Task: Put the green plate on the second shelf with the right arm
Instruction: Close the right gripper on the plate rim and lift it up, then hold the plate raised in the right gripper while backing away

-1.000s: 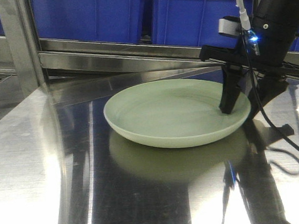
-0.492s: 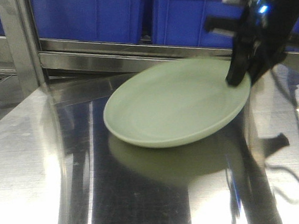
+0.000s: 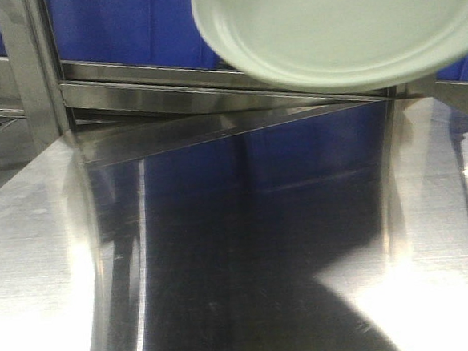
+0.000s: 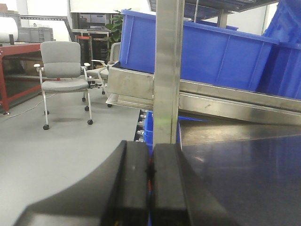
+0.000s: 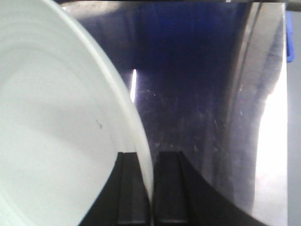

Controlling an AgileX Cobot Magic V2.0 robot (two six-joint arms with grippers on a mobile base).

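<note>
Right gripper (image 5: 150, 162) tight on the rim of the green plate (image 3: 336, 24), high above the steel table (image 3: 224, 264).

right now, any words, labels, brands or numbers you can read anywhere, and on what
None can be read.
The plate, the blue bins and the table are plain, with no label, number or sign showing.
Anything in the far room in the left wrist view is too small to tell.
</note>
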